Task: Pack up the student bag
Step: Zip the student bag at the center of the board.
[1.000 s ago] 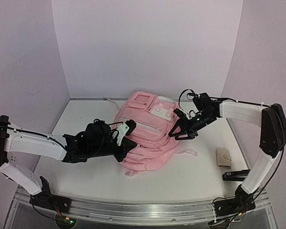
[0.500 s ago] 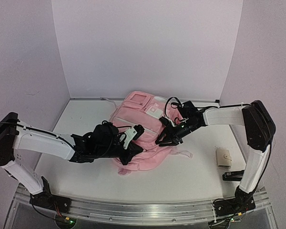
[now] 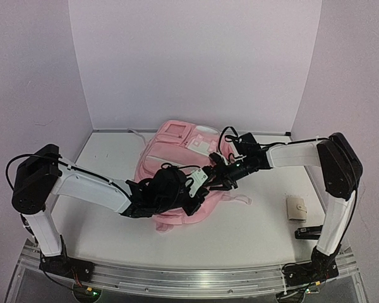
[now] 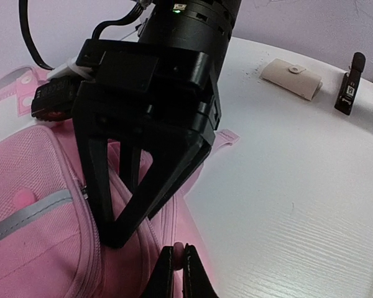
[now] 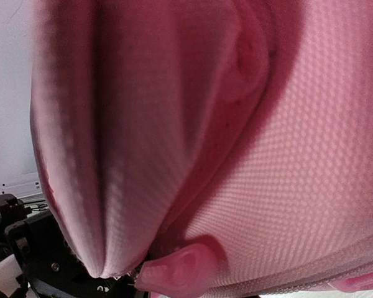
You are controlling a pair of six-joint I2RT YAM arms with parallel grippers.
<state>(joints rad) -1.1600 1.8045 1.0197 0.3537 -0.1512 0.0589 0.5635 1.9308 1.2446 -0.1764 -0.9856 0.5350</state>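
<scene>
While the bag lies at table centre, top toward 12 o'clock, we find left gripper and right gripper each clamped on limp fabric, likely best held at seams.

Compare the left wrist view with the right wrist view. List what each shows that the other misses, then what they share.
Left wrist only: the right gripper planted on the bag, the left gripper shut on a pink sliver of it, and a beige pouch and a black clip lying apart on the white table.
Right wrist only: a very close look at the bag's mesh weave, with a deep fold hanging down the middle.
Both: the pink bag, which almost fills the right wrist view.
</scene>
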